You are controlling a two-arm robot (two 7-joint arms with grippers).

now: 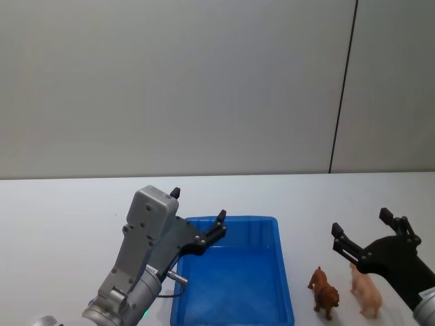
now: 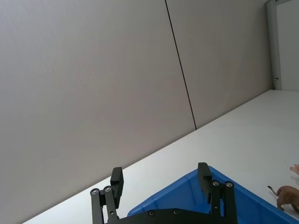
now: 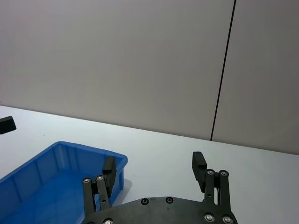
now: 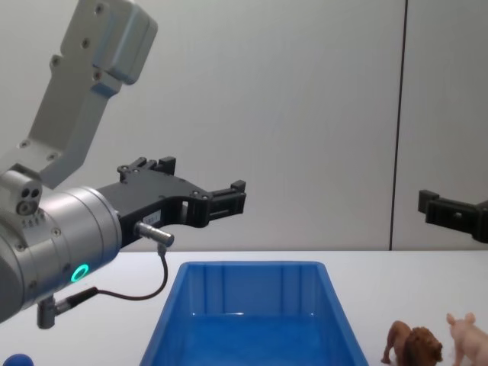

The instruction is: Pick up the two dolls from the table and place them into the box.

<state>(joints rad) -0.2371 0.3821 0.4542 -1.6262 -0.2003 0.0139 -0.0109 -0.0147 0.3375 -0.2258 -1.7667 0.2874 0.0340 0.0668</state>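
The blue box (image 1: 234, 221) stands on the white table (image 1: 61, 217) in front of me. To its right stand the two dolls, a brown lion (image 1: 325, 293) and beside it a pale pink pig (image 1: 367, 293). My left gripper (image 1: 198, 205) hovers open and empty above the box's far left corner. My right gripper (image 1: 361, 223) hangs open and empty in the air just above and behind the dolls. The chest view shows the lion (image 4: 413, 345) and pig (image 4: 467, 336) low at the right, beside the box (image 4: 252, 287). The left wrist view catches the lion (image 2: 287, 196) past the box's wall (image 2: 189, 193).
A small dark blue ball (image 4: 15, 360) lies on the table at the chest view's lower left corner. A plain grey wall with a dark vertical seam (image 1: 343, 88) stands behind the table. Bare white tabletop stretches left of the box and beyond it.
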